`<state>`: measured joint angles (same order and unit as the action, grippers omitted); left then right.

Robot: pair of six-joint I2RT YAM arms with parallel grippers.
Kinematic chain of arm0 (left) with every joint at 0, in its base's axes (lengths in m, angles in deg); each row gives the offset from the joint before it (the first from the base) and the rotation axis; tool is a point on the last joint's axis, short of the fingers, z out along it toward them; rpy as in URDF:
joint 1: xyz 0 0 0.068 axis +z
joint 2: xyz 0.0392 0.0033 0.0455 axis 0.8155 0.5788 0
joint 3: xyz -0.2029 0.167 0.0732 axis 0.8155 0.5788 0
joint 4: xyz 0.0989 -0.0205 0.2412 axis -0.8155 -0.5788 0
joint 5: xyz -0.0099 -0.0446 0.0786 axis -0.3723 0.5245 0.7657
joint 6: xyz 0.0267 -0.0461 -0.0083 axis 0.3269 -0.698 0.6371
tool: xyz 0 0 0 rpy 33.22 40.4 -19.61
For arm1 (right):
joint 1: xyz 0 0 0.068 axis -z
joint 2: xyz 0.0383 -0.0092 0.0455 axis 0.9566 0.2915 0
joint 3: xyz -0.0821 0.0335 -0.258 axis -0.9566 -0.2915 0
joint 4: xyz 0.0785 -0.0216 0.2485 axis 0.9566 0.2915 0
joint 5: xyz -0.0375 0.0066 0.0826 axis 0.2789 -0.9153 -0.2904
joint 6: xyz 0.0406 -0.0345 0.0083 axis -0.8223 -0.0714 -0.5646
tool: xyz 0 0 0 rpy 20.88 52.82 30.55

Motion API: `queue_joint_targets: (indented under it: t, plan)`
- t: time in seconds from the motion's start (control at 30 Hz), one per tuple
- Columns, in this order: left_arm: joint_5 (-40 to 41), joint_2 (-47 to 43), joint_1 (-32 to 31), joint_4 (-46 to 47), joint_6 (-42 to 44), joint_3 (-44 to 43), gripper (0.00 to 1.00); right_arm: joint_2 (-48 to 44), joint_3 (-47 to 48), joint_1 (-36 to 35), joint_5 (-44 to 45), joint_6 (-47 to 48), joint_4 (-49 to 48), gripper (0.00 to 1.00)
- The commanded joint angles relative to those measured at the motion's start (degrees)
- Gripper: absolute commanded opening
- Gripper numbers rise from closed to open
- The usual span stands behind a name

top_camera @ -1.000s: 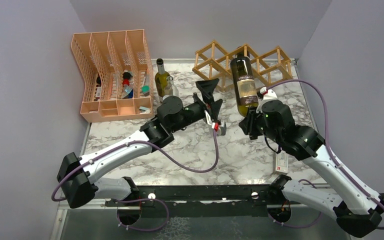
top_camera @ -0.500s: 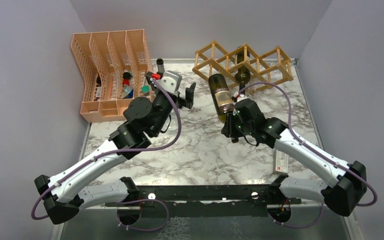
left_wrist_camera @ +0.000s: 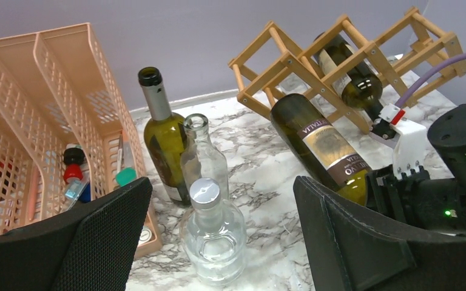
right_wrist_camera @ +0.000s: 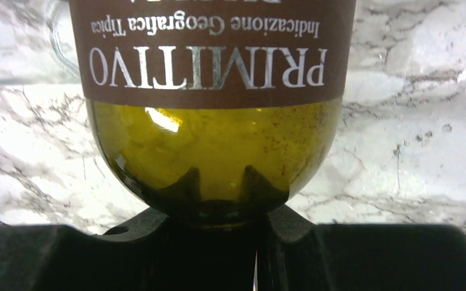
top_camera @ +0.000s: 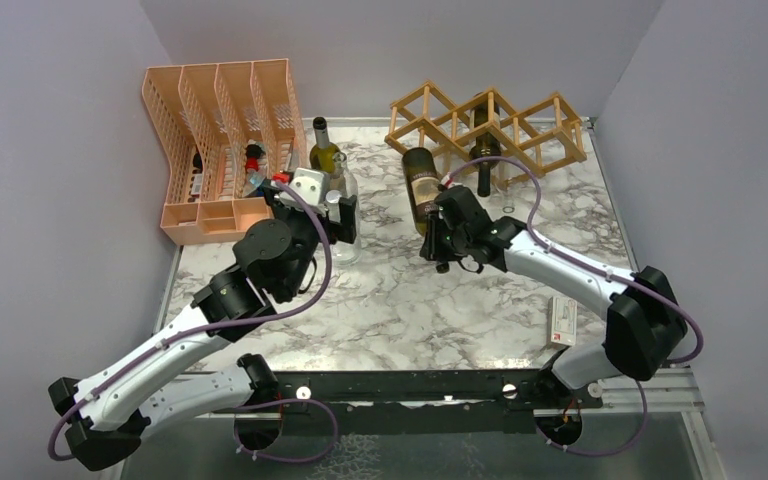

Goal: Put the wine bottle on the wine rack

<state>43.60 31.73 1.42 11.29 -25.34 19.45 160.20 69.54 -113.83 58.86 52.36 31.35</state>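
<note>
From above, we see the right pincer (top_camera: 438, 228) clenched on the base of the wine bottle (top_camera: 421, 185). The bottle hangs tilted over the marble desk (top_camera: 410, 300), its neck end at the left end of the wine rack (top_camera: 525, 118), where a second dark bottle (top_camera: 482, 150) lies in a middle cell. The left pincer (top_camera: 345, 215) hovers near the peach organizer (top_camera: 215, 130), a small box (top_camera: 563, 322) lies by the right arm, and pale lilac walls (top_camera: 50, 200) close three sides. The left wrist view adds that its pincer is spread wide and grips nothing. A capped clear bottle (left_wrist_camera: 212, 236) shows between the fingers, an open clear bottle (left_wrist_camera: 201, 154) and an upright green bottle (left_wrist_camera: 161, 139) stand behind it, and small capped items sit in the organizer's bins. We cannot tell whether the held bottle's neck is inside a cell. The right wrist view shows only yellow-green glass, a brown "PRIMITIVO" label (right_wrist_camera: 209, 60) and dark fingers (right_wrist_camera: 127, 248) pinching the base.
</note>
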Motion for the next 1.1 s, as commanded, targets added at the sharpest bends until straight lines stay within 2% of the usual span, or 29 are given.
queue_joint_targets:
  t: [0.0, 0.27, 0.6, 1.07]
  plan:
    - [3.1, -2.6, 0.1, 1.2, 0.1, 0.9, 0.93, 2.6, 6.6, 0.1, 4.6, -1.0, -8.9, 0.01]
    - [3.0, -3.8, 0.0, 1.8, 0.4, 2.1, 0.94, 7.8, 12.5, 0.1, 8.9, -3.3, -5.9, 0.01]
    - [2.8, -3.9, 0.1, 1.8, -0.3, 2.3, 0.93, 13.1, 17.5, 0.2, 9.0, -6.4, 0.1, 0.01]
    - [2.9, -3.7, 0.0, 1.9, -0.4, 2.8, 0.94, 16.6, 22.6, 1.7, 10.7, -8.0, 1.4, 0.01]
